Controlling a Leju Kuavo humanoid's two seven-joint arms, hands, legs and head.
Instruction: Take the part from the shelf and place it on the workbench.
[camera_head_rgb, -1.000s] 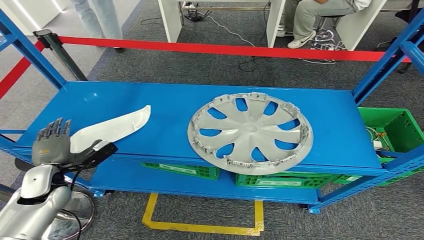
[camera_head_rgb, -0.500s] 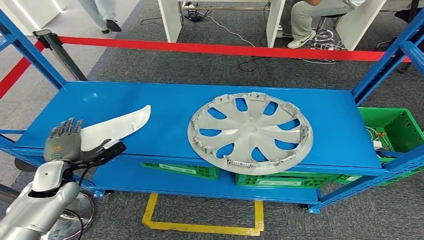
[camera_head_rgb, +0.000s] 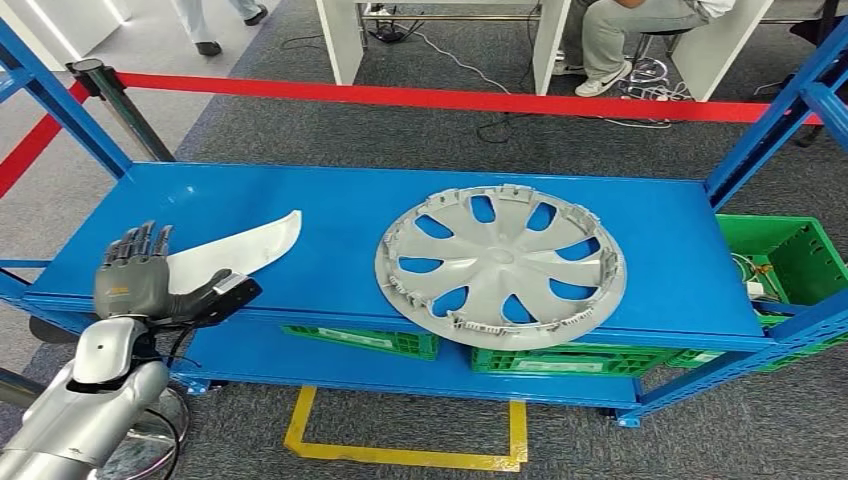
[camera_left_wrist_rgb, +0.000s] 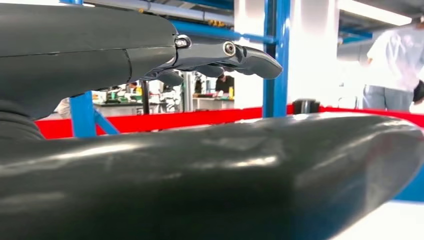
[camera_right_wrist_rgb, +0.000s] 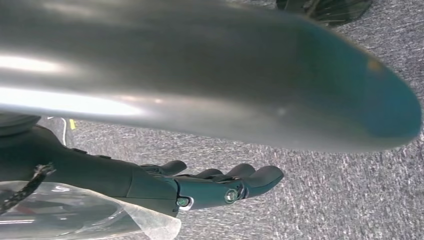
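Note:
A white curved part (camera_head_rgb: 245, 250) lies on the left half of the blue shelf (camera_head_rgb: 330, 200). Its near end is hidden behind my left hand (camera_head_rgb: 135, 280), which stands at the shelf's front edge with fingers spread upward and the thumb pointing right below the part. Nothing is held in it. In the left wrist view the dark fingers (camera_left_wrist_rgb: 220, 52) reach out straight above the thick thumb (camera_left_wrist_rgb: 200, 175), with an empty gap between them. My right hand (camera_right_wrist_rgb: 200, 187) hangs over grey carpet, fingers loosely extended and empty.
A large grey wheel cover (camera_head_rgb: 500, 265) lies on the shelf's middle right. Green crates (camera_head_rgb: 560, 357) sit on the lower level, another one (camera_head_rgb: 780, 255) at the right. Blue uprights (camera_head_rgb: 60, 100) frame the shelf. Behind it run a red barrier tape (camera_head_rgb: 450, 98), white tables and a seated person (camera_head_rgb: 640, 25).
My left hand has moved right and forward along the shelf's front edge, closer under the white part. A person at the back left has walked farther away.

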